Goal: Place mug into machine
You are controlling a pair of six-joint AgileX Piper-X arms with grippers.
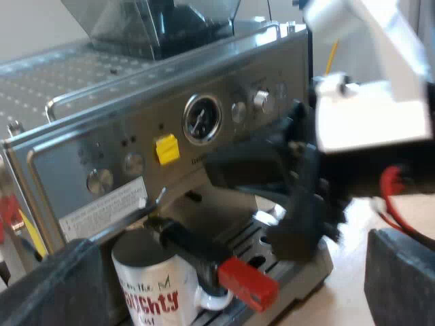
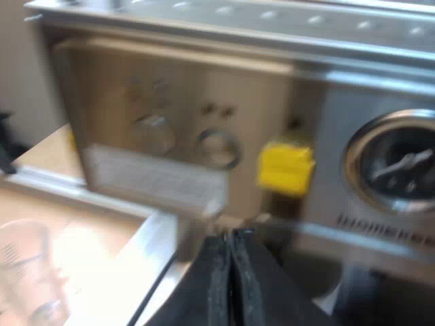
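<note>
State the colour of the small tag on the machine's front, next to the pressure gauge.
The tag is yellow, clearest in the right wrist view.

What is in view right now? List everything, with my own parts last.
machine: one, steel, behind mug
hopper: one, dark, on machine's top
gauge: one, black dial, machine's front
tag: one, yellow, beside gauge
holder: one, dark handle with red end, locked into machine's front, over mug
mug: one, white with red lettering, on tray under holder
glass: one, clear, on table
left tool: black, open, facing mug
right tool: black, shut, at machine's front
</note>
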